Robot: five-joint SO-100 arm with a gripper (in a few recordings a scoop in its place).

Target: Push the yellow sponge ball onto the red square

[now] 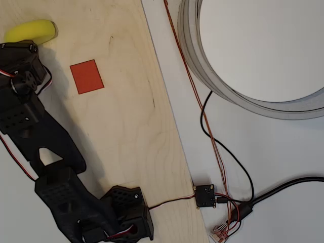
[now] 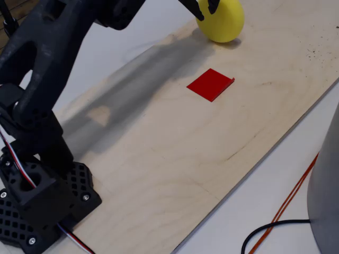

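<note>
At the far end of the wooden board (image 2: 175, 159), the ball (image 2: 223, 21) rests on bare wood, clearly apart from the red square (image 2: 210, 84). In the overhead view the ball (image 1: 31, 31) is in the top left corner and the square (image 1: 86, 76) lies below it and to the right, with a strip of open board between them. So the main part of the task is not yet done: the ball does not touch the square at all.

The gripper (image 2: 204, 8) is at the ball, on its left side as the fixed view shows it. Two dark fingertips (image 2: 198, 13) appear at the top edge of that picture, against or just beside the ball. The picture cuts them off, so I cannot tell whether the jaws are open or closed, and they do not seem to hold anything. In the overhead view the arm (image 1: 20, 96) reaches up to the ball and hides part of it.

What is left, in my judgement, is the whole push: the ball must roll across the gap toward the square and stop on it. The gripper seems placed on the wrong side for such a push, and a foam ball rolls easily and could go past the small patch.
</note>
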